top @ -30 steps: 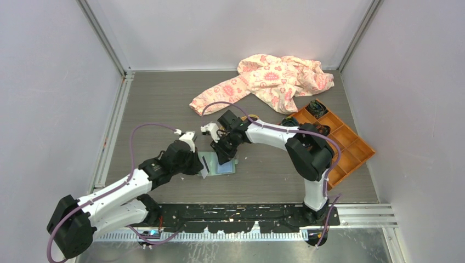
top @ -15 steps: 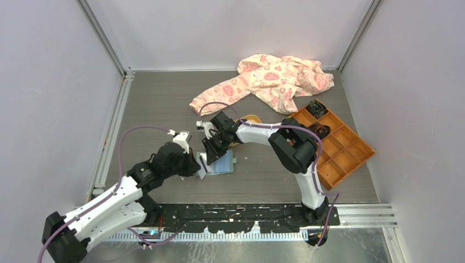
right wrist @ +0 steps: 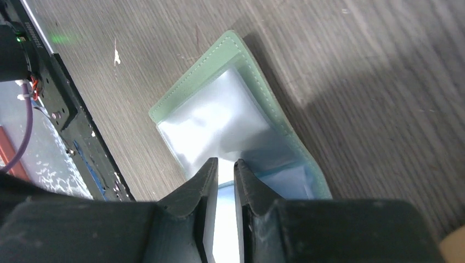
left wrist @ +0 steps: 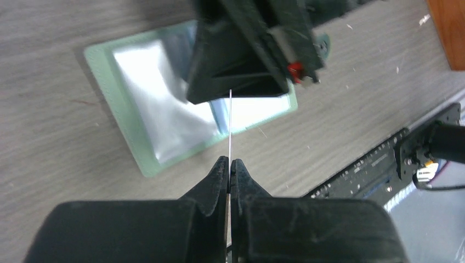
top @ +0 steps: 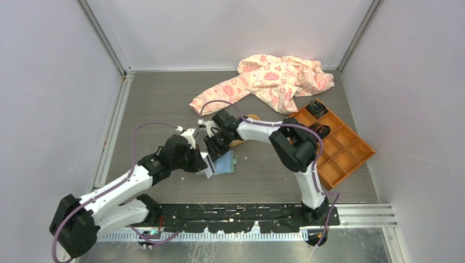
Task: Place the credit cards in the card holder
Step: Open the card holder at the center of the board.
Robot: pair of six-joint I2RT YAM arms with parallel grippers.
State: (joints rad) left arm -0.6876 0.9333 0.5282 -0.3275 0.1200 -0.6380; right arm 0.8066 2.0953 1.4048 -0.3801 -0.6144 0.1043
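Pinching one of the credit cards point(left wrist: 230, 126) between clenched fingertips, the left gripper point(left wrist: 228, 164) holds it upright just beside the near-left edge of the card holder point(left wrist: 125, 109). In the left wrist view the card is seen edge-on as a thin pale line, so its face cannot be read. From overhead it shows only as a small white sliver with a dark stripe. The card holder lies open and flat on the grey table point(top: 159, 104), near the middle and towards the arms. Its pale green rim frames a shiny clear sleeve that glares too strongly to show whether anything is inside. The right gripper point(right wrist: 225, 163) hangs directly over the holder's far half and hides that part in the overhead and left wrist views. Its fingers stand only narrowly apart at the sleeve's edge. A pale strip shows in the gap, but I cannot tell whether they grasp the sleeve, grasp a card, or merely rest there. A patterned pink cloth point(top: 274, 76) lies crumpled at the far side of the table. An orange compartmented box point(top: 342, 148) sits at the right, its near corner partly covered by the right arm. A small orange object point(top: 251, 118) shows only as a sliver behind the right forearm.
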